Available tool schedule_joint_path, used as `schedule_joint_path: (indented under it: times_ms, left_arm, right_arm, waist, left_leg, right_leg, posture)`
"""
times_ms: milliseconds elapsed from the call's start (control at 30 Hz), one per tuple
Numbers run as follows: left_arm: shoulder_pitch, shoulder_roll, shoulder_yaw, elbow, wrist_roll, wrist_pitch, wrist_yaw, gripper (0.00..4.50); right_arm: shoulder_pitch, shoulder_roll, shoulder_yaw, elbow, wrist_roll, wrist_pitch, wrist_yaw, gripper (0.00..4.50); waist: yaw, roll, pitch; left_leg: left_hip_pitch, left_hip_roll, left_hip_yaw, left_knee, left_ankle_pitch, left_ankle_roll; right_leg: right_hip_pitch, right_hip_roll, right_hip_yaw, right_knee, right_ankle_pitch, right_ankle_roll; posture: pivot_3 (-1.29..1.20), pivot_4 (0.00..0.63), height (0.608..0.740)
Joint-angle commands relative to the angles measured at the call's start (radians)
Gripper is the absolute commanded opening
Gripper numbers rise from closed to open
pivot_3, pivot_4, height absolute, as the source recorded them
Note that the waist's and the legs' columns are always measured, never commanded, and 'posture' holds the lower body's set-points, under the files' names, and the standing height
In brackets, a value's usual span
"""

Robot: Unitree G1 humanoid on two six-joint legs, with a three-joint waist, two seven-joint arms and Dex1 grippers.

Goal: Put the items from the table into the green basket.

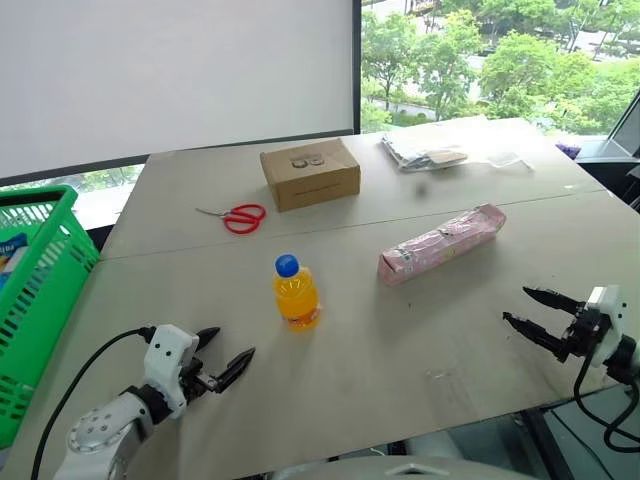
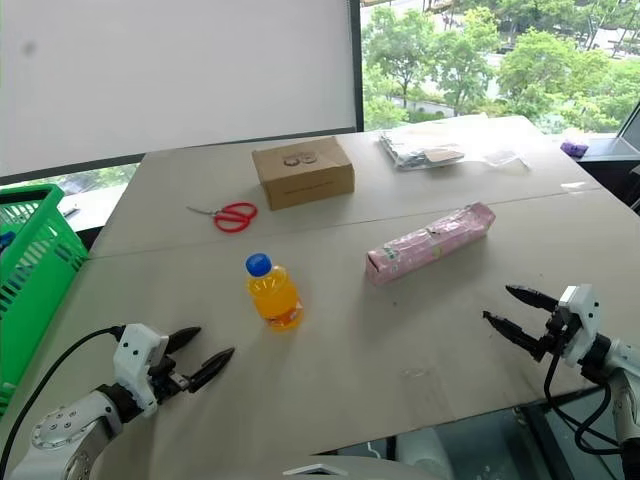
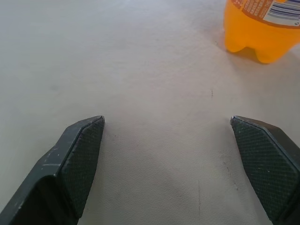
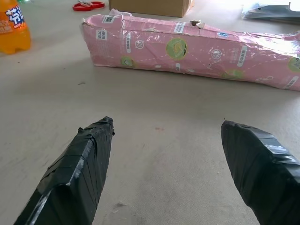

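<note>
Items lie spread over the pale beige wooden table (image 1: 420, 350). Nearest, the left gripper (image 1: 222, 362) and right gripper (image 1: 532, 314) hover empty, jaws wide. Beyond stand a small orange-drink bottle with blue cap (image 1: 295, 291) and a long pink wrapped package (image 1: 442, 243). Farther lie red-handled scissors (image 1: 240, 217), a brown cardboard box (image 1: 309, 172) and clear plastic bags (image 1: 425, 152). A bright green slotted plastic basket (image 1: 40, 290) sits off the table's left edge.
</note>
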Motion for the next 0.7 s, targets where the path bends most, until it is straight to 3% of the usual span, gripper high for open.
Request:
schedule_joint_path:
  times_ms: [33,467,700]
  left_arm:
    - [0.014,0.010,-0.007,-0.038,-0.024,0.021,-0.016,4.47]
    - [0.029,0.067,0.009,-0.108,-0.113,0.071,-0.118,4.47]
    - [-0.034,0.094,0.000,-0.148,-0.172,0.143,-0.129,4.47]
  right_arm:
    - [-0.026,-0.017,-0.022,-0.018,0.034,0.030,0.030,3.92]
    - [-0.010,0.009,-0.004,-0.039,0.038,0.069,0.064,3.92]
    - [0.072,-0.004,0.034,-0.238,0.073,0.182,0.075,3.92]
  waist:
    - [0.000,0.000,0.000]
    - [0.020,-0.002,0.002]
    - [0.017,-0.001,0.004]
  left_leg:
    - [0.000,0.000,0.000,0.000,0.000,0.000]
    - [0.000,0.001,0.001,0.000,0.000,0.000]
    - [0.000,0.001,0.002,0.000,0.000,0.000]
  right_leg:
    - [0.000,0.000,0.000,0.000,0.000,0.000]
    - [0.000,0.000,0.000,0.000,0.000,0.000]
    - [0.000,0.000,0.001,0.000,0.000,0.000]
  posture:
    - [0.02,0.000,0.724]
    - [0.01,0.002,0.724]
    - [-0.02,0.007,0.724]
